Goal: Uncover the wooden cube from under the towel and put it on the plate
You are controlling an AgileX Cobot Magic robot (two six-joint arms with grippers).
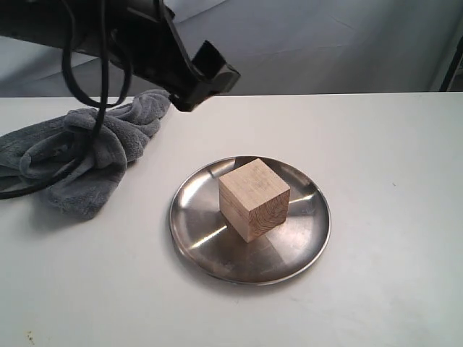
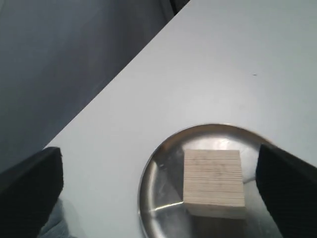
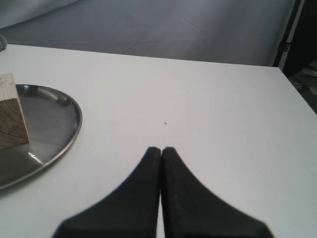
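Below left gripper: wooden cube on plate, untouched.
Left jaws: wide, empty.
Withdrawal: rise straight, avoid nudging cube.

wooden cube: grained wood | plate: shiny metal | towel: fluffy cloth | table: matt white
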